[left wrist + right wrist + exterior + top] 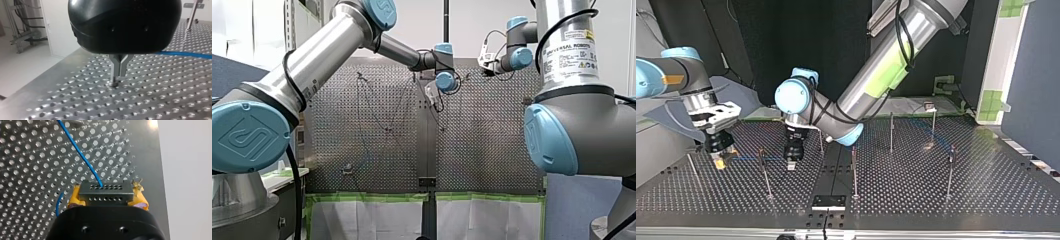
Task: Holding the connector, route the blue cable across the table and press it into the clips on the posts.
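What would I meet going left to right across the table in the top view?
Leftmost post → my right gripper, its fingers holding the connector → near post → my left gripper → middle post → far post → clip-topped post → rightmost post.

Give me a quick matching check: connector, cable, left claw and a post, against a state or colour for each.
Things:
1. connector
2. cable
3. left claw
4. post

States:
a. blue
b. upright on the table
c. metal fingertips together, low over the table
d. held in the right claw

Pairs: 1-d, 2-a, 3-c, 4-b.
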Robot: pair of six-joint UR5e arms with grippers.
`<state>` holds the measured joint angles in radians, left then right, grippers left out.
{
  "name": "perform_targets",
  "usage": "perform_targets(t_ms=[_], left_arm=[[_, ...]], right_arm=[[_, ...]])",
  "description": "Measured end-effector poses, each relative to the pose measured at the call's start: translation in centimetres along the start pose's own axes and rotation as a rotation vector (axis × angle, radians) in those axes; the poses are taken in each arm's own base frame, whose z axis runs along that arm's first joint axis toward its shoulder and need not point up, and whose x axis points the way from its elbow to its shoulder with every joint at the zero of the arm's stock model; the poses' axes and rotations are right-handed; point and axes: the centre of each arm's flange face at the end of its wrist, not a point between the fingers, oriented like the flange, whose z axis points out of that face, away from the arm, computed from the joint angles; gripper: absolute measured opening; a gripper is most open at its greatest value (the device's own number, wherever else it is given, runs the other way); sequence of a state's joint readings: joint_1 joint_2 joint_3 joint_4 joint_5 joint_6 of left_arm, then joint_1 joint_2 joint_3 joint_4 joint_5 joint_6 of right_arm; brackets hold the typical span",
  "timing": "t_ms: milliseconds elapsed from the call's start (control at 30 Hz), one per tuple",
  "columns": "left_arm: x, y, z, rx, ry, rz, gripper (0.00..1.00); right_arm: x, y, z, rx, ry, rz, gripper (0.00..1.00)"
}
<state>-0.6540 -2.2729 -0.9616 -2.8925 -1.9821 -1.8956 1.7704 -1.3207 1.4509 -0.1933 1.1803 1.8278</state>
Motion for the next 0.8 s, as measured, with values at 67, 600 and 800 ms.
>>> perform_targets(t_ms=[67, 600, 800], left_arm=[[0.39, 0.01, -0.18, 0.002, 0.008, 0.004, 0.01], [1.02, -0.35, -0.72, 0.016, 0.028, 0.004, 0.74], [1.07, -0.45, -0.84, 0.016, 0.033, 0.003, 1.00]], right_arm=[[0.02, 0.20, -0.01, -0.003, 0.000, 0.000, 0.00], [-0.30, 0.60, 0.14, -0.009, -0.003, -0.001, 0.00], [-0.39, 0.59, 0.19, -0.008, -0.004, -0.003, 0.00]])
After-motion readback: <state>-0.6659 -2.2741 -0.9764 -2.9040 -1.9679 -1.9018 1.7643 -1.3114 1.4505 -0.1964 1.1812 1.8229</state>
